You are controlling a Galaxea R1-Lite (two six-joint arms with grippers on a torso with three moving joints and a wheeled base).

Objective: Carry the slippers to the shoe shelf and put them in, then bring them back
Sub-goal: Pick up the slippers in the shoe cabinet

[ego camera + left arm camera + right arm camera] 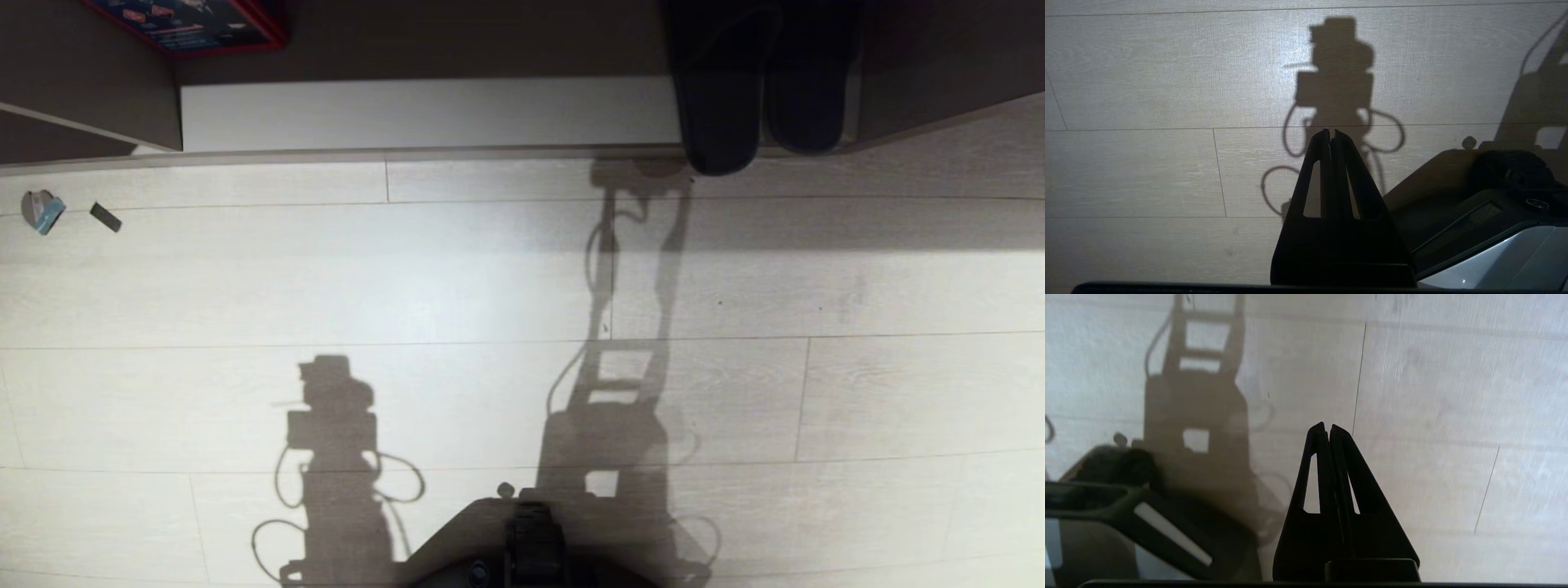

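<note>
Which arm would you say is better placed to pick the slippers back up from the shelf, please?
Probably the right: the slippers lie in the shoe shelf toward the robot's right. Both the right gripper and left gripper are shut over bare floor.

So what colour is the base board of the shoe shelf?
The base board of the shoe shelf is pale, near white, under the dark slippers; the head view shows it best.
</note>
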